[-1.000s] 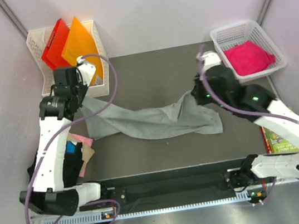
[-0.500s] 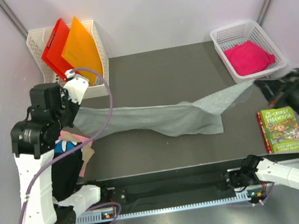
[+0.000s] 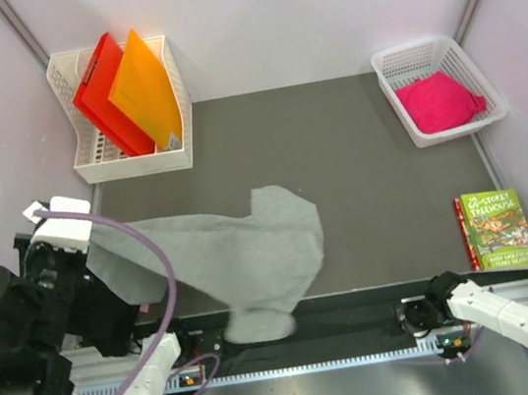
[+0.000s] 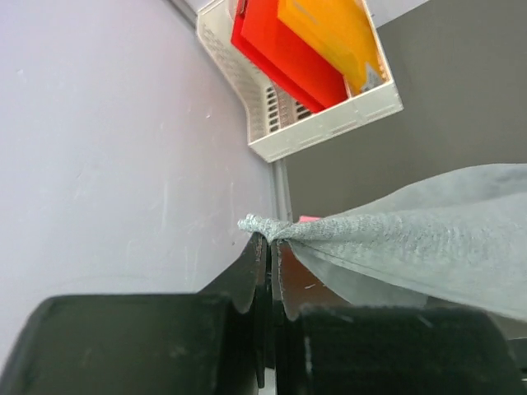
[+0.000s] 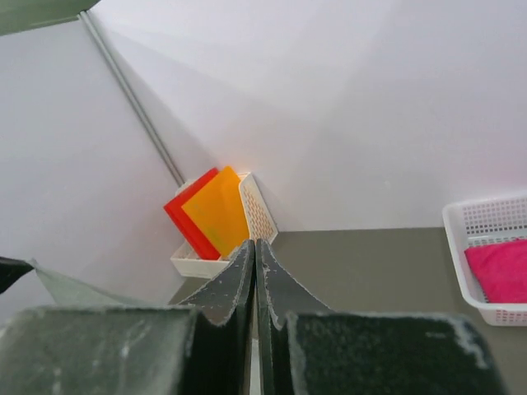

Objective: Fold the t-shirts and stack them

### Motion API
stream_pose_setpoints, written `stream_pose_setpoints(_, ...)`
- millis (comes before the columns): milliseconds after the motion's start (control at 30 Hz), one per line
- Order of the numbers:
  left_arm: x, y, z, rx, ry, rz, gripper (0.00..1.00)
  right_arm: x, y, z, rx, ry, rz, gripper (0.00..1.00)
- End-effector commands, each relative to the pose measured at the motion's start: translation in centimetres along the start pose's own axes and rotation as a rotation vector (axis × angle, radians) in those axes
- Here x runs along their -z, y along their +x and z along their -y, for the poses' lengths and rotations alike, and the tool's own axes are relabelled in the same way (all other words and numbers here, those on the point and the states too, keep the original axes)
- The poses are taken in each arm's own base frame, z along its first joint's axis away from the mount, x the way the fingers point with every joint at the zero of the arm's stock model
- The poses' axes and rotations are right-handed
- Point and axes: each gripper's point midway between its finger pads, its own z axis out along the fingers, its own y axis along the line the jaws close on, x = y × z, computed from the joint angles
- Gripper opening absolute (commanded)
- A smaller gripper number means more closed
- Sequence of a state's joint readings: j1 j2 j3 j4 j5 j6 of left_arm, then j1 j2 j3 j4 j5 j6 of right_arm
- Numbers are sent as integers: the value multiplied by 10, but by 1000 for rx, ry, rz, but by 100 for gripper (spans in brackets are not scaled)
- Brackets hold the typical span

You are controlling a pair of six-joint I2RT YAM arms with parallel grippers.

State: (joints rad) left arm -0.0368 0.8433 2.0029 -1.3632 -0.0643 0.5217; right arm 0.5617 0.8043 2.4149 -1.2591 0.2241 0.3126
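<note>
one grey t-shirt (image 3: 252,249) pinched in left gripper (image 4: 268,245), right gripper (image 5: 254,247) closed empty

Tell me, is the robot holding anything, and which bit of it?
The left gripper pinches the grey t-shirt by a bunched bit of its edge. The right gripper is shut on nothing.

Seen from above, the left arm (image 3: 34,321) covers the grey t-shirt's (image 3: 252,249) left end and the left tool (image 4: 270,240) pinching it. The right tool (image 5: 254,244) lies outside that view. The right wrist view's right edge cuts off the pink t-shirt (image 5: 498,267) and its basket (image 5: 492,218).
</note>
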Motion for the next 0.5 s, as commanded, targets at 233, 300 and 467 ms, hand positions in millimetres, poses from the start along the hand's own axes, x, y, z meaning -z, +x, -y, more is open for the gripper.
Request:
stream_pose_setpoints(233, -24, 27, 41, -83, 152, -46, 0, -24, 341, 24, -61, -28, -1024, 0)
stream_pose_setpoints(300, -27, 32, 42, -82, 153, -56, 0, -14, 370, 23, -93, -74, -1096, 5)
stream_pose_setpoints(467, -37, 43, 43, -74, 157, -91, 0, 2, 426, 16, -155, -170, -1262, 35)
